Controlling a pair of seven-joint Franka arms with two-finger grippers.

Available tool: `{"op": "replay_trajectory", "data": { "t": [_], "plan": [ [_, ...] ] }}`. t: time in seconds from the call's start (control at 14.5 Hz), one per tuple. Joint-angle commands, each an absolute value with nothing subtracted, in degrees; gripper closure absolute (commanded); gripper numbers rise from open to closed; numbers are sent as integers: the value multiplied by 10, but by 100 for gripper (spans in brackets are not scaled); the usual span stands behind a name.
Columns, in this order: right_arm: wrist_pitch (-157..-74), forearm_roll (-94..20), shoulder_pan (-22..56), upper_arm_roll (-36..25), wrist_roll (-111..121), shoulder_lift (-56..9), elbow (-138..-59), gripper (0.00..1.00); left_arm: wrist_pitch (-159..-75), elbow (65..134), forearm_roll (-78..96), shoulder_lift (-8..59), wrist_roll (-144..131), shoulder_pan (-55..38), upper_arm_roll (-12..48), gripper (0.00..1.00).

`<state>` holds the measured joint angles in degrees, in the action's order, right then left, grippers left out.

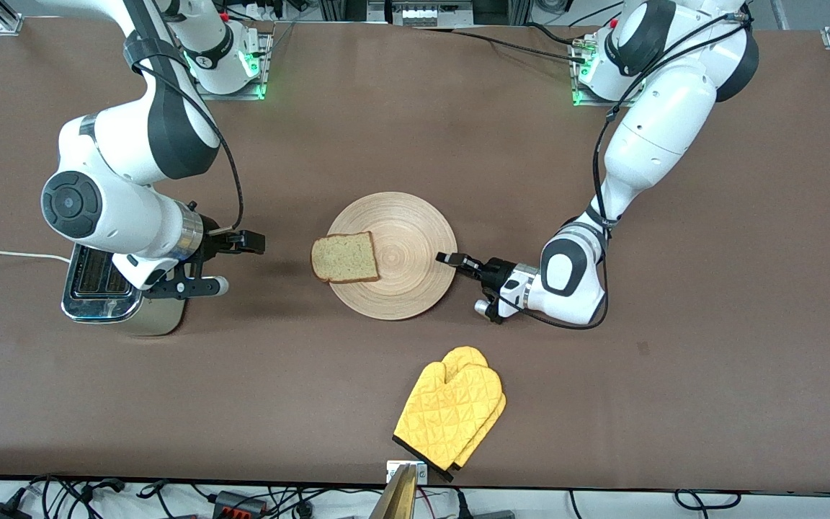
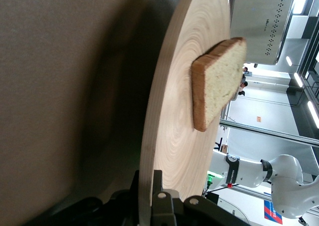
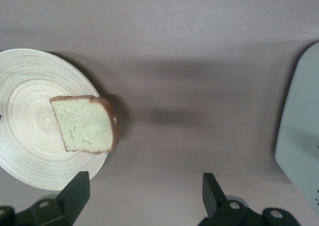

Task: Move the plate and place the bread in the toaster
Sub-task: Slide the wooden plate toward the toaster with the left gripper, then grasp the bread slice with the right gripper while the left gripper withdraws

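Front view: the plate point(image 1: 404, 288) is gripped at its 3 o'clock rim by the closed left tool point(image 1: 449, 259); the bread point(image 1: 344, 256) overhangs 9 o'clock, facing the spread, empty right tool point(image 1: 242, 263).

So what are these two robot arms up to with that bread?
The left gripper is clamped on the rim of the wooden plate at mid-table. The bread slice lies on the plate, overhanging the edge toward the right arm's end. The right gripper hangs open between the toaster and the plate, holding nothing. The toaster's slots look empty. A yellow oven mitt lies untouched, nearer the camera.
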<state>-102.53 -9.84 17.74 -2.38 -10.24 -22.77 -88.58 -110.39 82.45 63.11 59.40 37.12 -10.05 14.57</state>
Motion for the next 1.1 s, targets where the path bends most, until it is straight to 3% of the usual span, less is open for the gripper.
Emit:
{"op": "replay_trajectory", "data": {
  "t": [0.0, 0.41, 0.76, 1.03],
  "plan": [
    [-1025, -115, 178, -24, -112, -234, -889, 0, -1102, 811, 641, 601, 363, -105, 143, 80],
    [-1031, -184, 174, -24, -112, -268, -889, 0, -1098, 809, 636, 593, 317, -99, 111, 58],
    [-1069, -225, 179, -24, -111, -309, -888, 0, -1091, 777, 566, 566, 316, -51, 95, 56],
    [-1112, -282, 192, -22, -102, -342, -888, 0, -988, 720, 523, 554, 313, 5, 93, 54]
  ]
}}
